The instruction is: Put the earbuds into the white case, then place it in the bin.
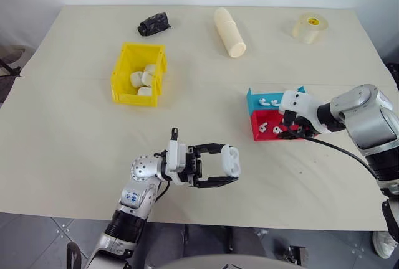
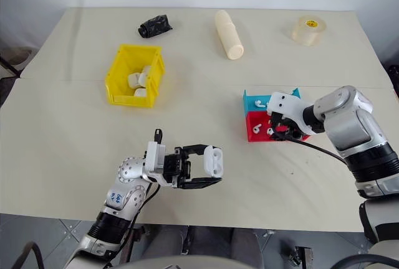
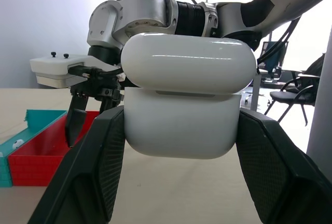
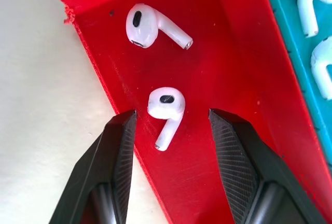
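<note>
Nearest us, our left tool [image 1: 225, 168] hovers above the near part of the worktop [image 1: 75, 132], its two black fingers [image 3: 91, 167] pinching the white case [image 1: 229, 160] by its sides; the lid stands open. To the right, our right tool [image 4: 171, 125] points down into the shallow red tray [image 4: 218, 79], its fingers spread apart on either side of one of the earbuds [image 4: 166, 107], not touching it. A second earbud [image 4: 150, 27] lies farther along the same tray, and more lie in the blue tray [image 1: 262, 98] that sits touching the red one on its far side. Far left stands the yellow bin [image 1: 121, 79] with several white cases [image 1: 142, 79] inside. Along the far edge lie a black object [image 1: 153, 23], a cream cylinder [image 1: 229, 31] and a roll of tape [image 1: 310, 27]
</note>
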{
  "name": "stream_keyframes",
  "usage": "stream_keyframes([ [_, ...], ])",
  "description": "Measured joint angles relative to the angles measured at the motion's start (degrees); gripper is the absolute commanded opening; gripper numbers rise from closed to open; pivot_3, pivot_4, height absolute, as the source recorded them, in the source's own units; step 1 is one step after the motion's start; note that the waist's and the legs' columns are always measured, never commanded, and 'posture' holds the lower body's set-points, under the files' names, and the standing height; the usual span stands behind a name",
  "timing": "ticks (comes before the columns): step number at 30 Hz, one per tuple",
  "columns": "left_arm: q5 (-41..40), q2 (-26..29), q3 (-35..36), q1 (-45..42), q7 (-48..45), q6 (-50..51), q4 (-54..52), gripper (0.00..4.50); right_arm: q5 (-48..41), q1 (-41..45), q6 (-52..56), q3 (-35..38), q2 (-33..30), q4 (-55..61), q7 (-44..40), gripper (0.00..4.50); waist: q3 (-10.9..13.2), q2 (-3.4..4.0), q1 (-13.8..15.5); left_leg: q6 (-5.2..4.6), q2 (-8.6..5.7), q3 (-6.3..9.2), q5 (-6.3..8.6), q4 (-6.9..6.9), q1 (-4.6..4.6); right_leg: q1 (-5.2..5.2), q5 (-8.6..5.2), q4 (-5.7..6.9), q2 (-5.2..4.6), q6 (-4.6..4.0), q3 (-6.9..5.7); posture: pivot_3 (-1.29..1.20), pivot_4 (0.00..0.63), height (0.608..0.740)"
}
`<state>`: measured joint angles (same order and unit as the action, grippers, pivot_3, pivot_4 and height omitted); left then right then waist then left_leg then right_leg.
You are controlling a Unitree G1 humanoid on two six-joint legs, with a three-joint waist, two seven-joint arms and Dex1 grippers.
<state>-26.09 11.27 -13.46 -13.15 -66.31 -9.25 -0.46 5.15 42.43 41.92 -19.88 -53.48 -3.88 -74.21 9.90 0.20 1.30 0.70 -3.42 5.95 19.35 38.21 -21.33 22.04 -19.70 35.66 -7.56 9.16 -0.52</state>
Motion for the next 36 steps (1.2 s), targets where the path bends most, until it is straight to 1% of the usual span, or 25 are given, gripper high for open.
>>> stream_keyframes([
  [9, 0.0, -0.1, 0.0, 0.0, 0.1, 0.0, 0.0, 2.80, -1.8, 1.3, 3.6, -0.1, 1.6, 0.7, -0.1, 2.29, 0.0, 0.00, 0.0, 0.00, 0.01, -0.02, 0.00, -0.02, -0.01, 0.06, 0.00, 0.02, 0.00, 0.00, 0.01, 0.00, 0.150, 0.740],
  [15, 0.0, -0.1, 0.0, 0.0, 0.2, 0.0, 0.0, 2.80, -1.7, 1.9, 3.0, -0.5, 2.0, -0.8, 1.0, 2.29, 0.0, 0.00, 0.0, 0.00, -0.02, -0.14, 0.00, 0.01, -0.18, 0.34, 0.00, 0.20, -0.04, 0.00, 0.08, 0.00, 0.150, 0.740],
  [24, 0.0, 0.0, 0.0, 0.0, 0.4, 0.0, 0.0, 2.80, -0.7, 2.1, -0.3, -1.2, 2.1, -1.2, 1.3, 2.29, 0.0, 0.00, -0.1, 0.00, 0.00, -0.18, 0.00, 0.02, -0.18, 0.36, 0.00, 0.21, -0.02, 0.00, 0.08, 0.00, 0.150, 0.740],
  [27, 0.0, 0.1, 0.0, 0.0, 0.5, 0.0, 0.0, 2.80, -0.5, 2.1, -0.7, -1.3, 2.1, -1.2, 1.2, 1.67, 0.0, 0.00, -0.1, 0.00, 0.00, -0.18, 0.00, 0.02, -0.18, 0.36, 0.00, 0.21, -0.02, 0.00, 0.08, 0.00, 0.150, 0.740],
  [30, 0.1, 0.1, 0.0, -0.1, 0.4, 0.0, 0.0, 2.80, -0.4, 2.1, -0.8, -1.7, 1.8, -1.0, 0.9, 0.70, 0.0, 0.00, 0.0, 0.00, 0.00, -0.17, 0.00, 0.04, -0.18, 0.35, 0.00, 0.22, -0.02, 0.00, 0.08, 0.00, 0.150, 0.740],
  [31, 0.1, 0.1, 0.0, -0.1, 0.4, 0.0, 0.0, 2.80, -0.4, 2.1, -0.9, -1.8, 1.7, -0.8, 0.7, 0.46, 0.0, 0.00, 0.0, 0.00, -0.01, -0.17, 0.00, 0.05, -0.18, 0.34, 0.00, 0.21, -0.02, 0.00, 0.09, 0.00, 0.150, 0.740],
  [36, 0.1, 0.1, 0.0, -0.1, 0.4, 0.0, 0.0, 2.80, 0.7, 2.2, -1.6, -2.3, 1.0, -0.7, 0.6, 0.46, 0.0, 0.00, 0.0, 0.00, -0.02, -0.17, 0.00, 0.05, -0.18, 0.34, 0.00, 0.21, -0.04, 0.00, 0.09, 0.00, 0.150, 0.740],
])
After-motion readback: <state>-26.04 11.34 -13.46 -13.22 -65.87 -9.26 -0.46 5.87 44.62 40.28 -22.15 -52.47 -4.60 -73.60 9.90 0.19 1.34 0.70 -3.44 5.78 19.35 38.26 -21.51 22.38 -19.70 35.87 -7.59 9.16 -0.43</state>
